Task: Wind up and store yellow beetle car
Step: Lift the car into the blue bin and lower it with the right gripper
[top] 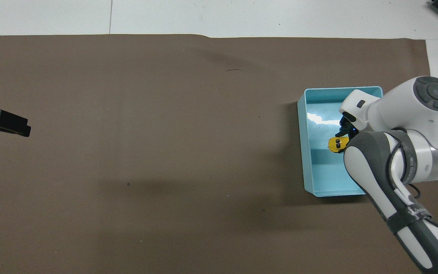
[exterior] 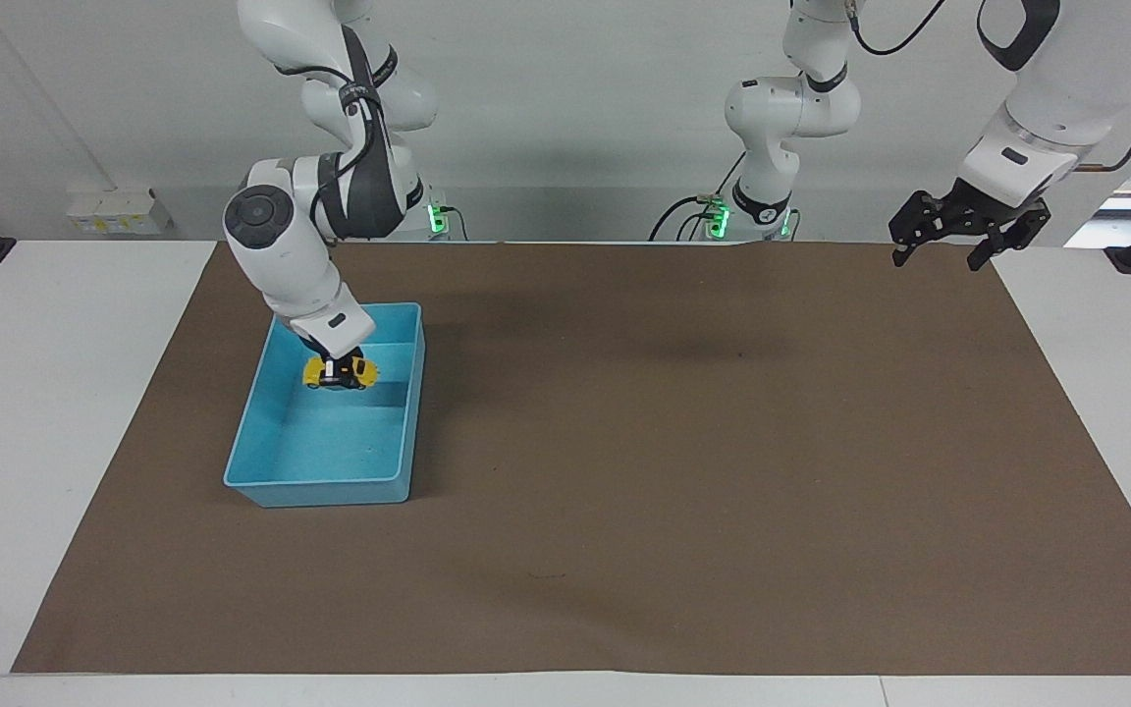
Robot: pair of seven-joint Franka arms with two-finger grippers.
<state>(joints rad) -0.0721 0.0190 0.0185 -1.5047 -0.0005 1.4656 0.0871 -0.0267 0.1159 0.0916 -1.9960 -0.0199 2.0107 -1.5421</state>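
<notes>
Beetle car [exterior: 341, 372] over light-blue tray [exterior: 271, 432], gripper-held [exterior: 333, 371].

Open brown mat [exterior: 683, 471] all around; only the light-blue tray's walls [exterior: 413, 412] as obstacle.

- A robotics lab, not a home.
- Two white robot arms [exterior: 300, 226] mounted at a white desk [exterior: 55, 412].
- Brown paper mat [exterior: 723, 471] covers the desk.
- Bare grey wall [exterior: 575, 118], trailing cables [exterior: 683, 211].
</notes>
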